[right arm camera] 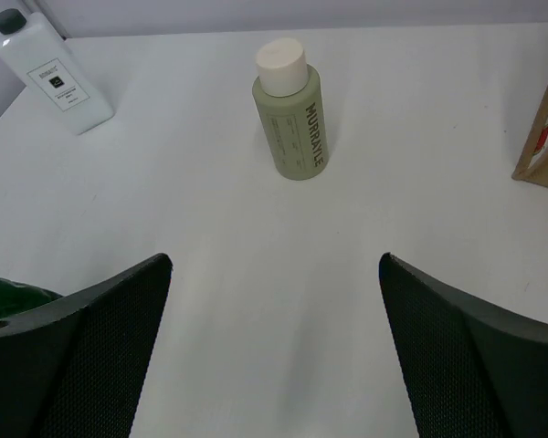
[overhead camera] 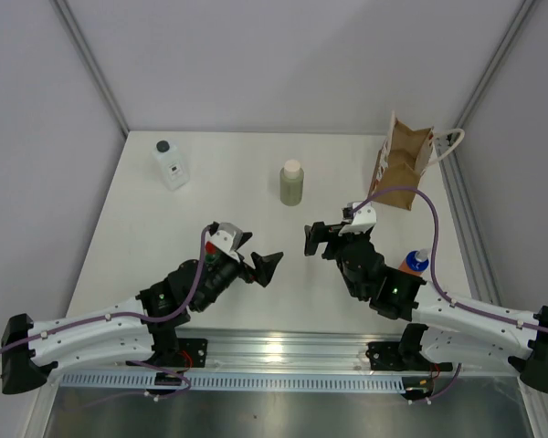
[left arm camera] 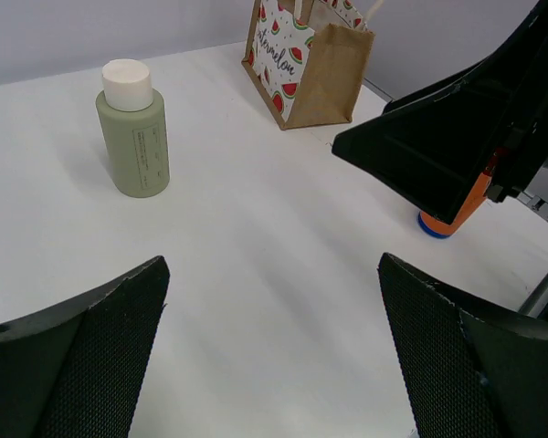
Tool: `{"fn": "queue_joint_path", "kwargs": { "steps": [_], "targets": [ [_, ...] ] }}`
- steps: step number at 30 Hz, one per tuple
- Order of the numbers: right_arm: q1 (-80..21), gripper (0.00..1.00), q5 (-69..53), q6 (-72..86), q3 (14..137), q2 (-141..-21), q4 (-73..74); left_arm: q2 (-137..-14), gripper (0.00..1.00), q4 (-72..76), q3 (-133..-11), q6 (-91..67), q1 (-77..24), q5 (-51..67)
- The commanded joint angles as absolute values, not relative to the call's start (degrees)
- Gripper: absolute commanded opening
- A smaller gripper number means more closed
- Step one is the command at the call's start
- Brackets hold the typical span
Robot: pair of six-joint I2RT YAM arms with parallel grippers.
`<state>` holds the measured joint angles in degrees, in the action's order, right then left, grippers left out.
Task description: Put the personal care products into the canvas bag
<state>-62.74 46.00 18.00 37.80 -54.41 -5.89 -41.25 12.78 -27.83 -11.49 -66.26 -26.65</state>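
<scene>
The clear square bottle with a black cap stands at the table's far left. An olive-green bottle with a whitish cap stands upright at the far middle. Close behind my right arm is the orange-red bottle with a blue cap, partly hidden. The tan canvas bag stands upright at the far right, with a watermelon print on one face. My left gripper and right gripper hover mid-table facing each other, both open and empty.
White walls close in the table on the left, back and right. A metal rail runs along the near edge between the arm bases. One finger of the right gripper juts into the left wrist view, in front of the orange-red bottle.
</scene>
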Motion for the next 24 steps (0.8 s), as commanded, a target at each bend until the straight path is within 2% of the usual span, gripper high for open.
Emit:
{"fn": "queue_joint_path", "kwargs": {
  "steps": [1, 9, 16, 20, 22, 24],
  "targets": [
    [-63.11, 0.99, 47.55, 18.64, 39.55, -53.88, -8.26, -41.39, 0.99, 14.50, -28.91, -10.81, -66.53, -26.72],
    [-63.11, 0.99, 50.70, 17.23, 44.72, -56.42, -0.38, -42.45, 0.99, 14.06, -29.36, -11.25, -66.53, -26.46],
    [-63.11, 0.99, 62.92, 14.06, 49.82, -57.39, 6.14, -42.63, 0.99, 14.50, -28.92, -11.16, -66.53, -27.51],
    [-63.11, 1.00, 67.66, 17.04, 55.09, -57.13, 16.93, -43.33, 0.99, 15.21, -28.30, -10.72, -66.53, -28.65],
    [-63.11, 0.99, 73.98, 22.47, 57.38, -57.30, 28.78, -43.59, 0.99, 14.86, -28.91, -10.72, -66.53, -29.00],
    [-62.84, 0.99, 76.98, 34.84, 60.02, -57.13, 43.72, -43.59, 0.99, 14.85, -28.83, -10.90, -66.53, -28.48]
  ]
}}
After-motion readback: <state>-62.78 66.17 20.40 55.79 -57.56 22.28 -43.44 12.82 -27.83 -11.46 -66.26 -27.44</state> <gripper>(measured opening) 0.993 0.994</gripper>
